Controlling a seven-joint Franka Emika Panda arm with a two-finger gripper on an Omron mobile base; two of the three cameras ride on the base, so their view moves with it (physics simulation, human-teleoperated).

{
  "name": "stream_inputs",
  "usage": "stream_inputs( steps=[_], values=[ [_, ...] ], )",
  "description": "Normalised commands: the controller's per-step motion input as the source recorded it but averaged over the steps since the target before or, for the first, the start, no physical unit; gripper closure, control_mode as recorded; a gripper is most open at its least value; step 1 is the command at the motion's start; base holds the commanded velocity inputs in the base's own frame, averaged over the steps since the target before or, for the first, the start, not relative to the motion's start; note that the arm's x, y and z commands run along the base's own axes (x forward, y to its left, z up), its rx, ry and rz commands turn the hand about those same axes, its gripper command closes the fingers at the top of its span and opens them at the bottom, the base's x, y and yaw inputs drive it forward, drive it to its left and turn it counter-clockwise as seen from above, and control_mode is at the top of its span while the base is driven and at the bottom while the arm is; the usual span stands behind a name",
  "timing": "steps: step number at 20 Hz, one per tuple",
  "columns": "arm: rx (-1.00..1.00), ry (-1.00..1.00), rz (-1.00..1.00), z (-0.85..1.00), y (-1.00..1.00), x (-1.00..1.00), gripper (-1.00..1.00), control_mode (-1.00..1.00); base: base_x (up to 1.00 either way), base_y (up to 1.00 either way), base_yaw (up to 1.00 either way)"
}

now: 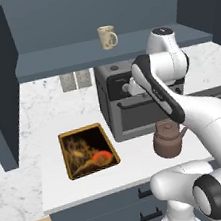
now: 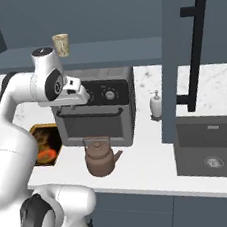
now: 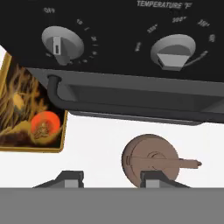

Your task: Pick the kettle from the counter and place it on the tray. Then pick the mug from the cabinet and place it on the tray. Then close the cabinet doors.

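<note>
I read "OFF" by the left dial (image 3: 62, 43) and "TEMPERATURE °F" above the right dial (image 3: 173, 51) on the toaster oven (image 1: 131, 99). The tray (image 1: 87, 150) lies toward the counter's (image 1: 43, 118) front edge, left of the oven. The kettle (image 1: 167, 139) stands before the oven door. My gripper (image 3: 111, 179) hangs above the kettle, fingers partly spread, holding nothing. The mug (image 1: 107, 37) stands on the cabinet shelf (image 1: 63, 56).

Kettle (image 1: 167, 140) stands on counter (image 1: 136, 164), right of tray (image 1: 88, 150).
</note>
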Motion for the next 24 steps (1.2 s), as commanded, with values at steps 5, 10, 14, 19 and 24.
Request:
stream_inputs(
  steps=[5,10,14,19,24],
  values=[
    [0.02,0.0,0.0,-0.28,-0.46,-0.24,-1.0,-1.0,0.0,0.0,0.0],
    [0.0,0.0,-0.07,-0.46,-1.0,-0.14,-1.0,-1.0,0.0,0.0,0.0],
    [0.0,0.0,-0.03,-0.15,-0.49,0.0,-1.0,-1.0,0.0,0.0,0.0],
    [0.0,0.0,0.0,-0.03,-0.02,0.0,-1.0,-1.0,0.0,0.0,0.0],
    [0.05,0.0,-0.28,-0.13,0.23,0.07,-1.0,-1.0,0.0,0.0,0.0]
  ],
)
